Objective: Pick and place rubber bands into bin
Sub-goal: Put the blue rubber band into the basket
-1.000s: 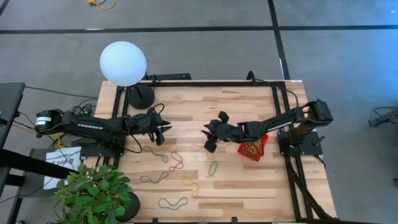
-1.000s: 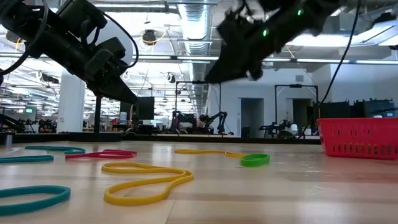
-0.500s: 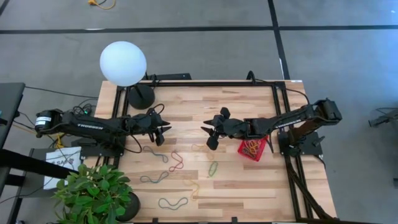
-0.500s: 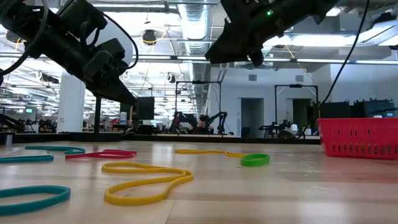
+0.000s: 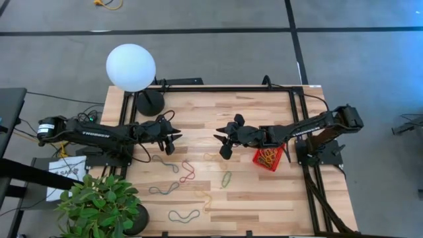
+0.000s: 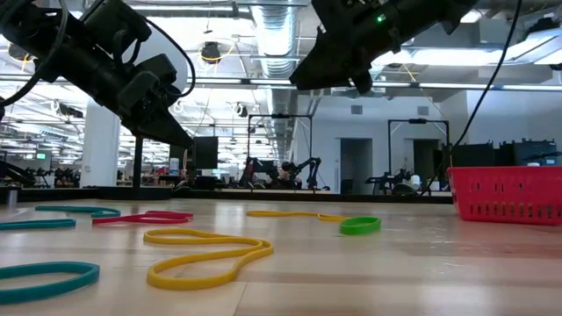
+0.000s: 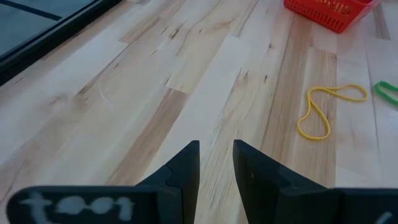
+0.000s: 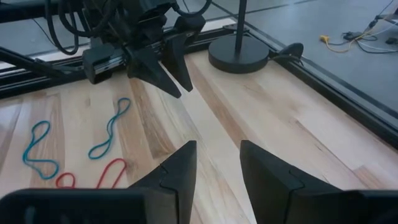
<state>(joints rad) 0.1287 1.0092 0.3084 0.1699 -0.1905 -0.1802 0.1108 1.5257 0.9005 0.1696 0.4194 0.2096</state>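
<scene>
Loose rubber bands lie scattered over the front half of a pale wooden table: teal loops, a red one, two yellow ones and a small green one, each flat on the boards and apart from its neighbours. More bands, yellow and red, are heaped inside the bin, a small red open basket with slotted walls standing near the table's right side.

The right gripper hangs above the middle of the table, just left of the bin, fingers parted and empty. The left gripper hovers opposite it, nearer the left side, its fingers also slightly apart with nothing between them. The two point towards each other across bare wood.

At the back left of the table stands a lamp with a white globe on a black round base. A leafy green plant sits at the front left corner. Grey floor surrounds the table. Seen level from the tabletop, a large bright workshop opens behind, with ceiling ducts and strip lights.
</scene>
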